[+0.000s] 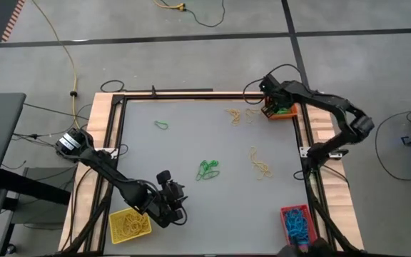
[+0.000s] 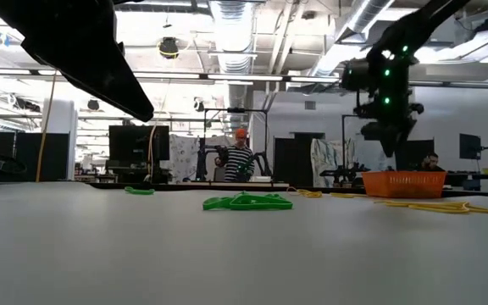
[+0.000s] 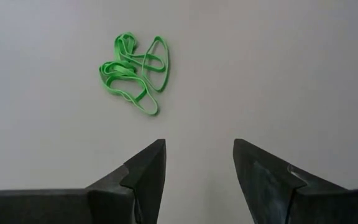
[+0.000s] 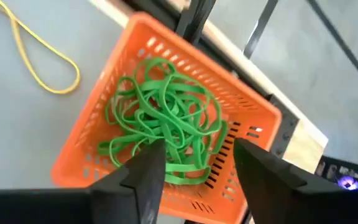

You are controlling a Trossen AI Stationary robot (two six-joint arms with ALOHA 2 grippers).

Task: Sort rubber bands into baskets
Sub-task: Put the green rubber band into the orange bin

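**Q:** Where did your two arms stand just then?

**A:** My right gripper (image 4: 191,163) hung over the orange slatted plastic basket (image 1: 280,112) at the table's far right corner, fingers parted and empty. My left gripper (image 3: 196,163) was near the front left, beside the yellow plastic basket (image 1: 129,224), fingers also spread and bare, facing a tangle of thin green rubber loops (image 3: 133,73) near the middle of the grey table (image 1: 184,153).

**Q:** How should the step in hand have been done well?

**A:** I judged the right side's drop finished, so it had to rise straight up without snagging a loop on a fingertip. The left had to come down square over the green tangle, pinch where the strands cross, and lift the whole clump rather than a single band.

**Q:** And the baskets?

**A:** The orange one held a heap of green bands (image 4: 165,127). The yellow one held yellow bands. The red plastic basket (image 1: 296,223) at the front right held blue bands.

**Q:** What lay loose?

**A:** That green tangle, one small green band (image 1: 161,126) toward the far left, and yellow bands (image 1: 260,163) scattered right of centre, more near the orange basket.
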